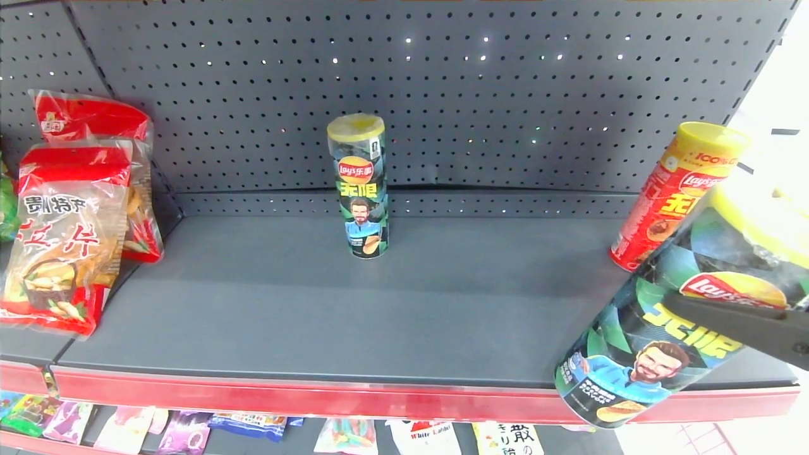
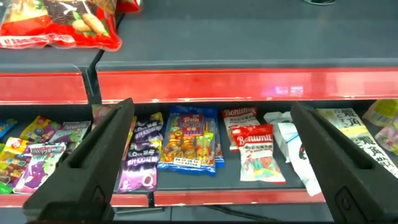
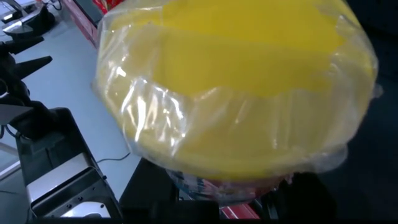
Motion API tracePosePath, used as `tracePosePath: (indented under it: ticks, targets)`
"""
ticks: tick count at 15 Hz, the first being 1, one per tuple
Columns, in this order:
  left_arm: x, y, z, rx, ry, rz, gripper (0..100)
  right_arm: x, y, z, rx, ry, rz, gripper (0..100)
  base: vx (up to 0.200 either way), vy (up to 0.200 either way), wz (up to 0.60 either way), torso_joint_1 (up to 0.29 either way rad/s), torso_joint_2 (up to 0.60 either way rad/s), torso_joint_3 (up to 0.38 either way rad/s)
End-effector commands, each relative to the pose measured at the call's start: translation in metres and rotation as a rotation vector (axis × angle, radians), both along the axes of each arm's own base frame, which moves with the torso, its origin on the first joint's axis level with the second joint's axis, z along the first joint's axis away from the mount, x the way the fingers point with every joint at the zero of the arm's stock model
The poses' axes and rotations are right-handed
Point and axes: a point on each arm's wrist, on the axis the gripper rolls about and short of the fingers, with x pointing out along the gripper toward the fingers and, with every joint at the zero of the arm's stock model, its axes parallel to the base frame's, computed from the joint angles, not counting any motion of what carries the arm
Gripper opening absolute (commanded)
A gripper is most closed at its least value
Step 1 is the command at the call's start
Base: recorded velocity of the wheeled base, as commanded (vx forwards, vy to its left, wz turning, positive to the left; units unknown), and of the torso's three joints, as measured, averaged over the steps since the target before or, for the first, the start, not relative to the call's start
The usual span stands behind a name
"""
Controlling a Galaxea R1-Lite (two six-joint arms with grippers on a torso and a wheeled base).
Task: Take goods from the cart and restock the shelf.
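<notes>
Head view: the right tool (image 1: 736,319) is clamped on a green chips can (image 1: 657,322) at the right front corner of the shelf (image 1: 442,303). One dark finger crosses the can's label. The can's long axis is tilted. Its base points down and toward the robot's left, hanging just over the shelf's red front lip, and its yellow lid rises toward the right. Open shelf board lies farther in and to the left of that base, between a standing green can (image 1: 358,186) at mid-shelf and a red chips can (image 1: 679,193) near the right end. The red can looks close to the held can's upper part. I judge that the can must be brought upright and carried inward, and the red can is the neighbour most likely to be knocked. Red snack bags (image 1: 63,234) sit well apart at the left end.

Left wrist view: the left tool (image 2: 211,162) is spread wide and holds nothing. It hangs lower than the shelf's front lip and faces a lower shelf (image 2: 249,198) of candy packets (image 2: 189,140). It is farther from the placing spot, so the right arm looks like the one to place the can.

Right wrist view: the green chips can (image 3: 236,93) shows lid-first, its yellow cap under crinkled clear film close to the camera. How the fingers sit on it cannot be made out here.
</notes>
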Motion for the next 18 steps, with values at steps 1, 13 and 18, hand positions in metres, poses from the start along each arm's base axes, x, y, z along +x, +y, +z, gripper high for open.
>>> tracePosePath:
  ticks: [1, 13, 18]
  targets:
    - [0.0001, 0.0000, 0.0000, 0.001, 0.001, -0.001, 100, 0.0003, 0.0002, -0.0001, 0.000, 0.001, 0.001, 0, 0.000, 0.200, 0.00, 0.002, 0.00, -0.007]
    - [0.0001, 0.0000, 0.0000, 0.002, 0.001, -0.001, 100, 0.0001, -0.0010, -0.0002, 0.001, 0.000, -0.007, 0, 0.000, 0.100, 0.00, 0.002, 0.00, 0.001]
    - [0.0001, 0.0000, 0.0000, 0.002, 0.001, -0.001, 100, 0.0002, -0.0012, -0.0002, 0.001, 0.000, -0.009, 0, 0.000, 0.000, 0.00, 0.000, 0.00, 0.000]
